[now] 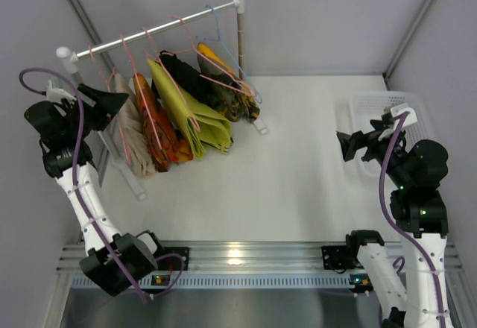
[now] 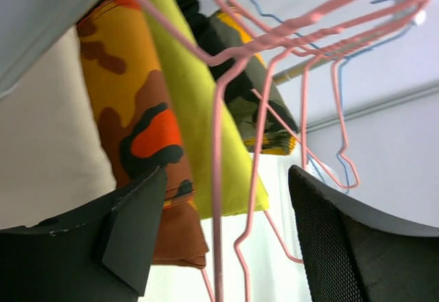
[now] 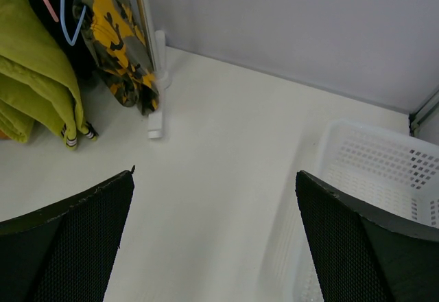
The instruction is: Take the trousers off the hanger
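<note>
Beige trousers (image 1: 136, 142) and orange-red trousers (image 1: 165, 140) hang folded over pink wire hangers (image 1: 186, 82) at the left end of the rail (image 1: 149, 33), far-left on the counter (image 1: 298, 179). Beige plain, outermost. Orange-red has dark blotches and is pressed against a yellow-green garment (image 1: 195, 115). My left jaws are wide apart, holding nothing, raised just beside the beige; hanger wire crosses the gap in wrist view. Right jaws wide, holding nothing, beside the white basket (image 1: 376, 104) at the right edge. A broad stretch of counter lies between rack and basket.
</note>
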Robot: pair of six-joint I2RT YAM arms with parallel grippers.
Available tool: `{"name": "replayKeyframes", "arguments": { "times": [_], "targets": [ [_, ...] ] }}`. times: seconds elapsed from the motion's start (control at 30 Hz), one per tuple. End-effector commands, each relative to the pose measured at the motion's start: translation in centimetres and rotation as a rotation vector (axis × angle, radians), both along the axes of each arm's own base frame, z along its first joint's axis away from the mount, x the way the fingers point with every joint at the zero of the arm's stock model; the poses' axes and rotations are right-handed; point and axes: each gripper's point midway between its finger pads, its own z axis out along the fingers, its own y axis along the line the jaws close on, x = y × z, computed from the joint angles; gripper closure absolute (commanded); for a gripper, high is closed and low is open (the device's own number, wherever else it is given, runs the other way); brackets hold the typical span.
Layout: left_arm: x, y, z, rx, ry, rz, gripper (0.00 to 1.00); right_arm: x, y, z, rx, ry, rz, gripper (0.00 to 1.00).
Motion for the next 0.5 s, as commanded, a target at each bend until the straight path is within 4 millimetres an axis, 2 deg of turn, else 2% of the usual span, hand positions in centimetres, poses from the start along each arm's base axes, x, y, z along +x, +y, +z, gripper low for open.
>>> {"name": "replayKeyframes", "arguments": {
  "times": [0.0, 0.03, 0.07, 0.1, 0.17, 0.37, 0.43, 0.47],
  "targets": [
    [-0.6, -1.9, 4.0, 0.051, -0.193, -0.137, 0.24, 0.2, -0.2, 1.2, -0.004, -0.041, -0.002, 0.01],
    [-0.5, -2.1, 4.1, 0.015, -0.192, -0.146, 0.27, 0.3, -0.2, 1.1, -0.004, -0.04, -0.002, 0.01],
    [-0.4, -2.2, 3.3, -0.016, -0.182, -0.164, 0.3, 0.4, -0.2, 1.0, -0.002, -0.036, -0.001, 0.01],
    [-0.3, -2.3, 4.4, -0.032, -0.228, -0.175, 0.32, 0.4, -0.2, 1.0, -0.004, -0.035, -0.002, 0.0],
    [-0.2, -2.6, 4.0, -0.078, -0.238, -0.201, 0.4, 0.4, -0.2, 1.0, -0.005, -0.036, -0.004, 0.0],
    [0.2, -2.5, 4.2, -0.13, -0.249, -0.208, 0.47, 0.5, -0.3, 0.7, -0.005, -0.031, -0.005, 0.0],
    [-0.1, -2.8, 4.4, -0.161, -0.258, -0.215, 0.52, 0.6, -0.2, 0.7, -0.001, -0.03, -0.002, 0.01],
    [-0.5, -3.1, 5.3, -0.134, -0.309, -0.226, 0.54, 0.6, -0.2, 0.7, 0.002, -0.029, -0.001, 0.01]
  ]
}}
